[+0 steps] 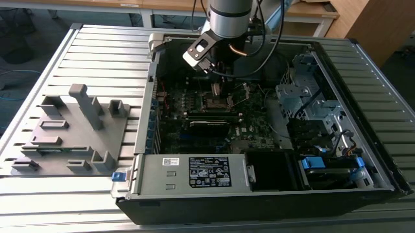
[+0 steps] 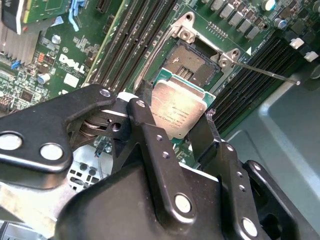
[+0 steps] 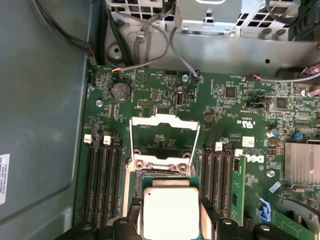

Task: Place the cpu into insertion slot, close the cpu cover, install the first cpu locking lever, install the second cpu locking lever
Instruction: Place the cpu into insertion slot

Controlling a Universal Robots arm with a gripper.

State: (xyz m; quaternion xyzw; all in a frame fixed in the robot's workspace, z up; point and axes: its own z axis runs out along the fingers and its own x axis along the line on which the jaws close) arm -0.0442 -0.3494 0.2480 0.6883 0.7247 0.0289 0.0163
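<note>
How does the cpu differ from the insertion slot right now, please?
The cpu has a pale metal top; the insertion slot has a dark centre. The cpu is gripped in the tool above the board; the insertion slot sits on it, uncovered and empty. Both are square.

The cpu (image 2: 181,111) has a dull, matt metal top, the cpu cover (image 3: 162,120) is bright bare metal, and the motherboard (image 3: 240,107) is glossy green.

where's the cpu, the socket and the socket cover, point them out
cpu (image 2: 177,112): second wrist view, middle of its metal top
socket (image 2: 192,64): second wrist view, its dark centre
cover (image 3: 165,121): first wrist view, the silver frame's bar farthest from the cpu
</note>
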